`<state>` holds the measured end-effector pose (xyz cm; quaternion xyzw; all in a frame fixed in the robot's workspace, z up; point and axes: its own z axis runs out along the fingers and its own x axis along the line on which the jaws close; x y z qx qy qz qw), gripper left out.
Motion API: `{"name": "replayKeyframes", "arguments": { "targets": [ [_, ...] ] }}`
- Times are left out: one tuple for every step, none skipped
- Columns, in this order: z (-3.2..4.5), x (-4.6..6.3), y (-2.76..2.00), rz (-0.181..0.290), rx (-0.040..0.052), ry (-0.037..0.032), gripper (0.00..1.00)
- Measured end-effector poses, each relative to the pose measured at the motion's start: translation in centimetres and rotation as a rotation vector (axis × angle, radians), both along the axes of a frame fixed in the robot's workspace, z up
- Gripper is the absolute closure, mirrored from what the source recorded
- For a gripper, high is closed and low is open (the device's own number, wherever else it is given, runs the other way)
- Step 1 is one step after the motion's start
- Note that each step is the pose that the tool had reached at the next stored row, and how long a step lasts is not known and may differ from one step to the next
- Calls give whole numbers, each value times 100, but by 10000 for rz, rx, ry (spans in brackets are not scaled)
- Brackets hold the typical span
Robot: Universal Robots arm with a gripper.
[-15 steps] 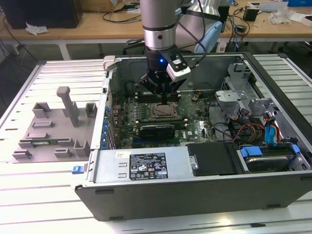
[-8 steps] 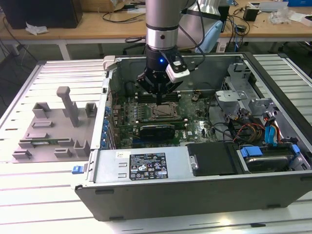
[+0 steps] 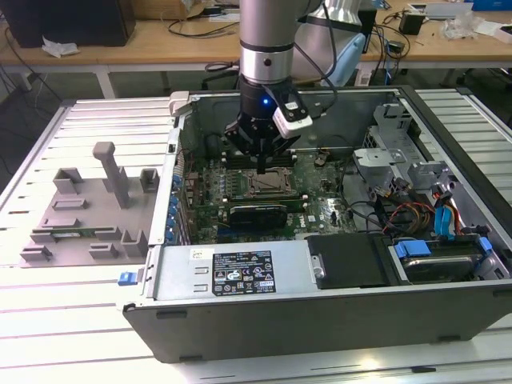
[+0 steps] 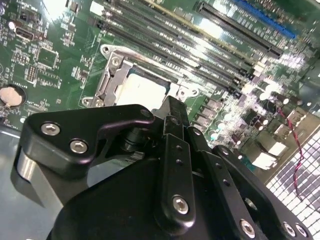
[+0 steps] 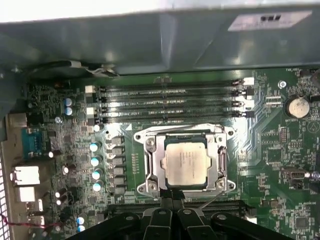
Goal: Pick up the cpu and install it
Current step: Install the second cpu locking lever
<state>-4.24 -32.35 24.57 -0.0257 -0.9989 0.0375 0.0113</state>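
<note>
The cpu (image 5: 186,161) is a square silver chip lying flat inside the metal socket frame (image 5: 150,167) on the green motherboard (image 5: 270,145). In the second wrist view the cpu (image 4: 142,90) appears as a pale square just beyond my fingertips. In the exterior view my gripper (image 3: 262,166) hangs inside the open computer case, directly over the cpu (image 3: 265,185). In the first wrist view the gripper (image 5: 173,193) hovers at the socket's edge with its fingers pressed together and nothing between them. The second wrist view shows the gripper (image 4: 172,107) the same way.
Several memory slots (image 5: 170,102) run beside the socket. The case walls (image 3: 180,160) surround the board, with a power supply (image 3: 240,272) and a drive bay with cables (image 3: 432,220) nearby. A grey fixture tray (image 3: 88,212) lies on the table at the exterior view's left.
</note>
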Motion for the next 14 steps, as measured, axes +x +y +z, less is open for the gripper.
{"name": "replayKeyframes", "arguments": {
  "targets": [
    [0, 1, -13, 6, 0, 0, 89],
    [0, 8, -28, 13, 0, 3, 89],
    [0, 23, -41, 16, 0, 14, 89],
    [0, 39, -49, 19, 0, 32, 89],
    [-1, 56, -54, 20, 1, 51, 89],
    [-1, 75, -60, 23, 0, 75, 89],
    [0, 96, -67, 26, 0, 104, 89],
    [0, 137, -80, 24, -1, 159, 89],
    [0, 167, -91, 27, -1, 198, 89],
    [0, 184, -100, 28, -1, 221, 89],
    [0, 214, -123, 26, -1, 258, 89],
    [-1, 234, -153, 28, 0, 278, 89],
    [-1, 239, -172, 28, 0, 281, 89],
    [-1, 240, -186, 27, 0, 282, 89]
  ]
}}
